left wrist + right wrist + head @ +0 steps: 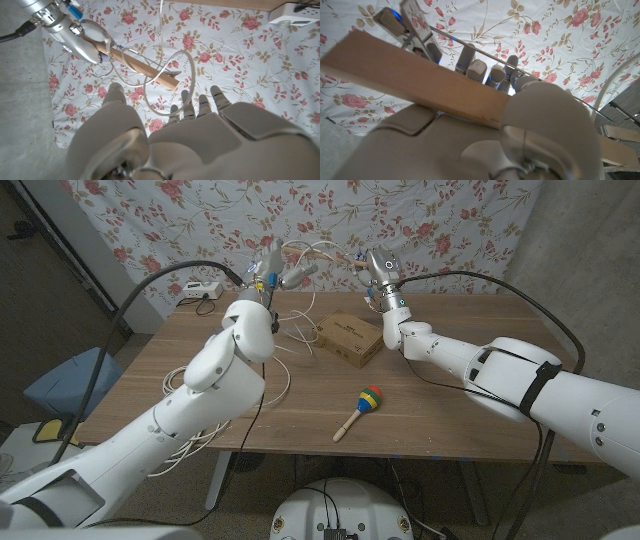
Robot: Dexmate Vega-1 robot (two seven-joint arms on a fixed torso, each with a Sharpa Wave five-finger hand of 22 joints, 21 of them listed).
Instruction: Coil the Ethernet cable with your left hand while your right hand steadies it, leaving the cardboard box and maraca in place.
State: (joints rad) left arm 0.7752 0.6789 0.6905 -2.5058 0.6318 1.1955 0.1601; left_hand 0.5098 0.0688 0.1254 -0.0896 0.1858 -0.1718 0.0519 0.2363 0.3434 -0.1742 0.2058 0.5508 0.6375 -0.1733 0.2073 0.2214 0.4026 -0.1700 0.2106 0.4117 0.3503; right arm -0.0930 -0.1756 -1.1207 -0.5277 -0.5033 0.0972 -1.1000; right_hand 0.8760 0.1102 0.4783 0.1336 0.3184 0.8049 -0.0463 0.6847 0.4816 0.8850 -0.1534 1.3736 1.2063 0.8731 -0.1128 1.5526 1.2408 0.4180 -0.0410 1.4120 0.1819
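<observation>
Clearly the Ethernet cable [300, 255] is a thin white cord, light and limp, so I judge it will sag and slip through smooth fingers and spring back out of a loop; it is best taken a little behind each raised loop, not at the plug. In the head view a part of it hangs in loops between the two hands in the upper middle of the frame, above the far edge of the tabletop [310, 395], and more of it lies in loose turns at the left side of the tabletop and over its edge. The left hand [266, 270] is raised there and is open, not holding the cable, with one loop hanging before its fingers [200, 102] in the left wrist view. The right hand [380, 275] is raised opposite and holds a wooden stick, with the cable draped over it. The cardboard box [348, 338] and the maraca [362, 406] lie on the tabletop below, well apart from both hands.
</observation>
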